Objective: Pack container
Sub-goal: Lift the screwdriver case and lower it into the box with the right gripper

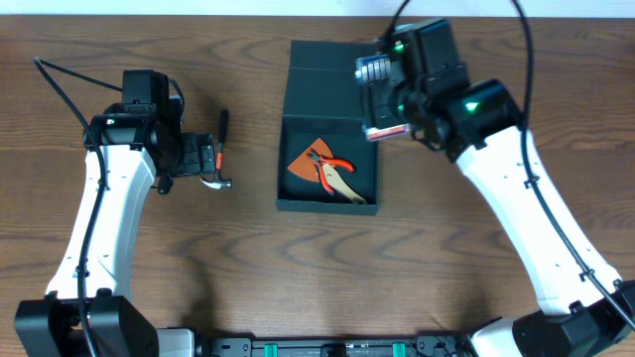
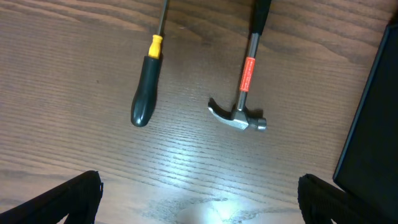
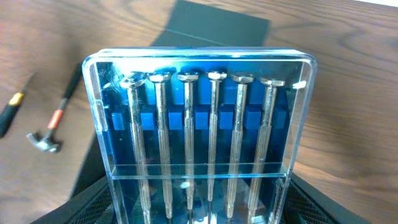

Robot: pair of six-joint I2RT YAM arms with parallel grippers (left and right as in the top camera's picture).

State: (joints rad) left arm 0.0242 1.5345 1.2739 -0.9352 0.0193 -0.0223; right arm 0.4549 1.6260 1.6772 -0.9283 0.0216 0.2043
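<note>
Above the dark square container's point(image 1: 317, 89) edge, the right claw point(image 3: 199, 211) grips one clear blue case point(image 3: 202, 68) of six metal drivers point(image 3: 186, 143). The open left claw point(image 2: 199, 208) hangs over one steel hammer point(image 2: 239, 118) and one black-handled screwdriver point(image 2: 146, 93).

Wood-grain worktop point(image 2: 74, 56) under everything. Just ahead of the left claw point(image 2: 199, 202), clear of its fingers: a small hammer point(image 2: 247, 78), forked steel head toward the claw, thin shaft with a red label and dark grip pointing away. Beside it, to the left in the wrist view and not touching: a screwdriver point(image 2: 147, 93), black handle nearest the claw, yellow collar, shaft cut off by the frame edge. Between the fingers of the right claw point(image 3: 199, 214): a clear case point(image 3: 202, 134) with a blue insert, six slim metal precision drivers point(image 3: 188, 143) side by side inside. Between the two claws, nearer the right one: pliers point(image 1: 333, 169) with orange-red handles on an orange triangular sheet point(image 1: 304, 159), a cream piece point(image 1: 347, 190) touching them, nature unclear.
</note>
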